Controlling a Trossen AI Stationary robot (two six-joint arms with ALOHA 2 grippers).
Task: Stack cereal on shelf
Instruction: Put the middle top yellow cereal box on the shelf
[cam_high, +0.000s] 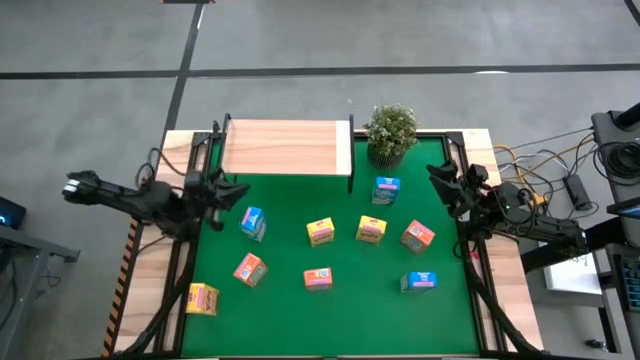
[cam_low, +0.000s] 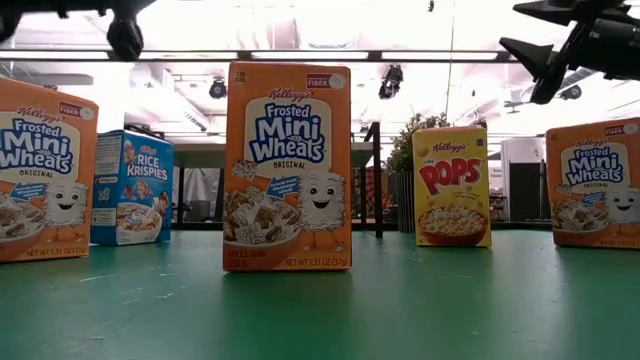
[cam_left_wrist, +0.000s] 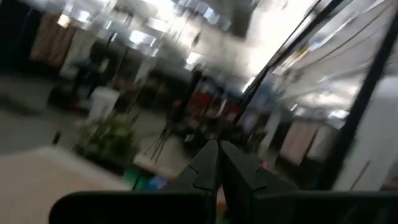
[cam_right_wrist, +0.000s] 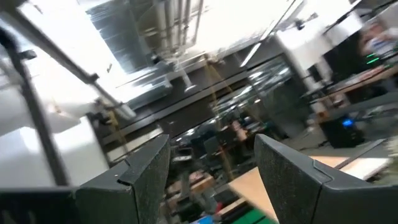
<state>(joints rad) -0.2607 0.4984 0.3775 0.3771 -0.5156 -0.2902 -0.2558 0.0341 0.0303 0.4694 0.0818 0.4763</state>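
Observation:
Nine small cereal boxes stand scattered on the green mat, each on its base. Blue ones (cam_high: 386, 189), (cam_high: 253, 223), (cam_high: 418, 281); yellow ones (cam_high: 320, 231), (cam_high: 370, 230), (cam_high: 203, 298); orange-red ones (cam_high: 417, 235), (cam_high: 249, 269), (cam_high: 318, 279). The low view shows an orange-red box (cam_low: 288, 165) up close, a blue box (cam_low: 133, 187) and a yellow box (cam_low: 452, 186). The light-wood shelf (cam_high: 288, 147) stands bare at the far edge. My left gripper (cam_high: 228, 190) (cam_left_wrist: 217, 165) hovers shut at the mat's left edge. My right gripper (cam_high: 440, 178) (cam_right_wrist: 211, 168) (cam_low: 540, 60) hovers open at the right edge, raised above the boxes.
A small green potted plant (cam_high: 390, 133) stands right of the shelf at the far edge. Black frame rails (cam_high: 180, 270) run along both sides of the mat. Cables and equipment (cam_high: 560, 180) lie off the table to the right.

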